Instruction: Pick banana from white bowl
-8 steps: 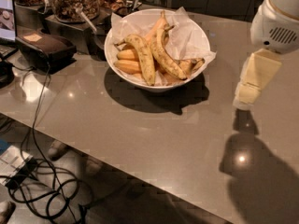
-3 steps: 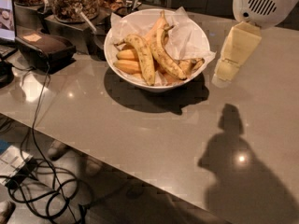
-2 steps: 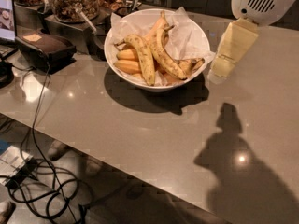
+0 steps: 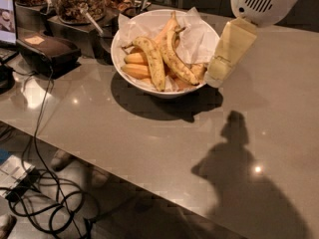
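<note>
The white bowl [image 4: 130,81], lined with crumpled white paper, stands at the back middle of the grey counter. The curved brown-speckled banana [image 4: 152,61] lies across the left middle of the pile in it. A longer, straighter speckled banana [image 4: 178,63] lies to its right, and smooth orange-yellow bananas [image 4: 134,59] lie to its left. My gripper [image 4: 217,76] hangs from the white wrist housing [image 4: 264,1] at the top right. Its cream fingers point down and left, with the tip right at the bowl's right rim, to the right of the banana.
Glass jars of nuts [image 4: 75,1] with spoons stand behind the bowl at the left. A black case [image 4: 47,49] and a lit screen [image 4: 6,14] sit at the far left. The counter's front edge [image 4: 124,176] runs diagonally, with cables [image 4: 45,203] on the floor below.
My gripper has moved left across the counter from the right side up to the bowl's right rim. The bowl and bananas have not moved.
</note>
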### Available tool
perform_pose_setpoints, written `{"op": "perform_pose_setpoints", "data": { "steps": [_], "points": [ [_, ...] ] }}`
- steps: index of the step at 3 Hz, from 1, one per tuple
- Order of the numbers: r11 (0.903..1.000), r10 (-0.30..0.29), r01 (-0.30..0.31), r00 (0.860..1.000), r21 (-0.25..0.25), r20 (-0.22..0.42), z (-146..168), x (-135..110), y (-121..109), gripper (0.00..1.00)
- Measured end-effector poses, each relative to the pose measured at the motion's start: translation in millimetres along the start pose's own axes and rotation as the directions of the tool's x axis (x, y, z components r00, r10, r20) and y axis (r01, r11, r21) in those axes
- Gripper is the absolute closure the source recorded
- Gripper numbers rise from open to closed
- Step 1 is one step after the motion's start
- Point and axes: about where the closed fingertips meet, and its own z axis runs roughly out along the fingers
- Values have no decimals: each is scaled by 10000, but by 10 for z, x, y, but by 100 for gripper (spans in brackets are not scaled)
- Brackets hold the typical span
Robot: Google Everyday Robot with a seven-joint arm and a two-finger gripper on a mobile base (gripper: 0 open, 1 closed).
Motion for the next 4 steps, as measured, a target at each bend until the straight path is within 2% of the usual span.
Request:
{"op": "perform_pose_setpoints", "data": {
  "steps": [1,3,4],
  "points": [
    [9993,314,-324,9982,210,504,144,-308,120,0],
    [9991,406,-415,9967,123,708,172,-343,143,0],
    [9991,400,-409,9952,78,894,192,-481,195,0]
  ]
}}
